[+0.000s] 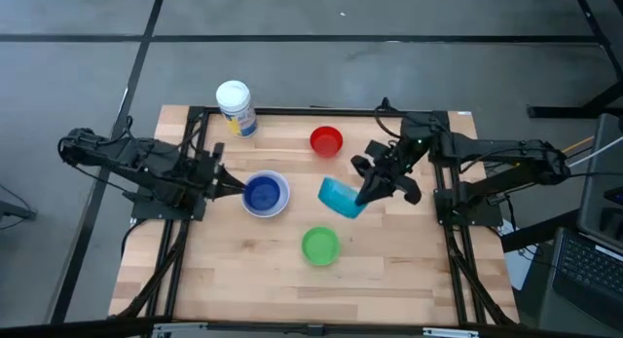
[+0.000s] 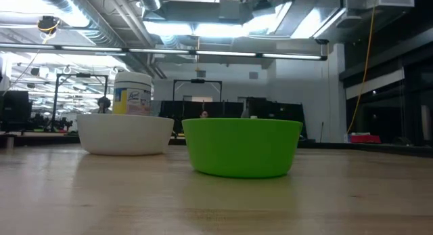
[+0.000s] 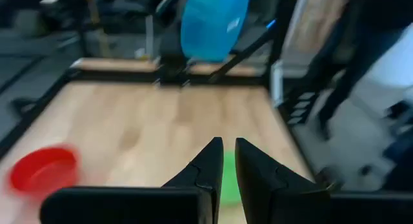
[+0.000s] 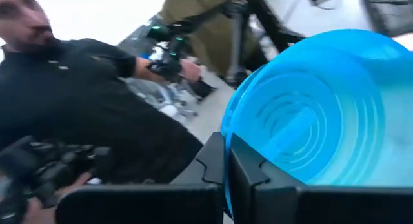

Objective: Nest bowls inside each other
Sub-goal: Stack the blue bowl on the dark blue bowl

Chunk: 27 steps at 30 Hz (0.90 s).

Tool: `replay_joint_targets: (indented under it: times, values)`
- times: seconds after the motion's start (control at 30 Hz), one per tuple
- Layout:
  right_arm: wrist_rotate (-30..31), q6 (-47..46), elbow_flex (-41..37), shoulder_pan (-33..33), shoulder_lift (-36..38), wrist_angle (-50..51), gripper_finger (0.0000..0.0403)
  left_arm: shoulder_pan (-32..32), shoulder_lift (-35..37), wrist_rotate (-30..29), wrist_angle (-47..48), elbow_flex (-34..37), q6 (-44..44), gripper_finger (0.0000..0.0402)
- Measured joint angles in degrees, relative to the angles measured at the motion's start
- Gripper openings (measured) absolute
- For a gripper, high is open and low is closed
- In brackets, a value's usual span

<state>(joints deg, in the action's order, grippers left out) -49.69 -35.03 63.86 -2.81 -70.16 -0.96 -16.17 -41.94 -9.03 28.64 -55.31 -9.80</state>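
Aloft, teal bowl [image 1: 340,197] in right end effector [image 1: 367,195]

Five bowls in all: one white bowl [image 1: 277,206], one dark blue bowl [image 1: 263,193] sitting inside the white one, one teal bowl [image 1: 340,197], one red bowl [image 1: 326,141] and one green bowl [image 1: 320,246]. One tall tub with a white lid [image 1: 236,108]. One wooden table [image 1: 243,270]. Two robot arms, so two grippers: one left gripper [image 1: 226,185], one right gripper [image 1: 365,194]. One person [image 4: 77,114] past the table.
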Motion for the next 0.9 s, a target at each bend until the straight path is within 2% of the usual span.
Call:
replay_joint_targets:
  times: [0.2, 0.43, 0.7, 0.9]
  values:
    - [-0.8, -6.6, 0.0, 6.2, -4.2, -13.7, 0.0001, 5.8, -2.5, 13.7, -9.9, 0.0, 0.8, 0.004]
    - [-0.1, -12.4, 0.0, 13.1, -9.2, -25.2, 0.0001, 9.6, -6.6, 25.5, -11.3, 0.0, 0.0, 0.0036]
    - [4.2, -15.2, 0.0, 15.0, -13.7, -34.9, 0.0001, 10.3, -13.0, 34.8, -21.0, 0.0, -0.8, 0.0036]
    - [4.5, -14.6, 3.9, 16.2, -17.9, -36.8, 0.0001, 10.3, -15.0, 36.7, -28.0, 0.0, -2.9, 0.0043]
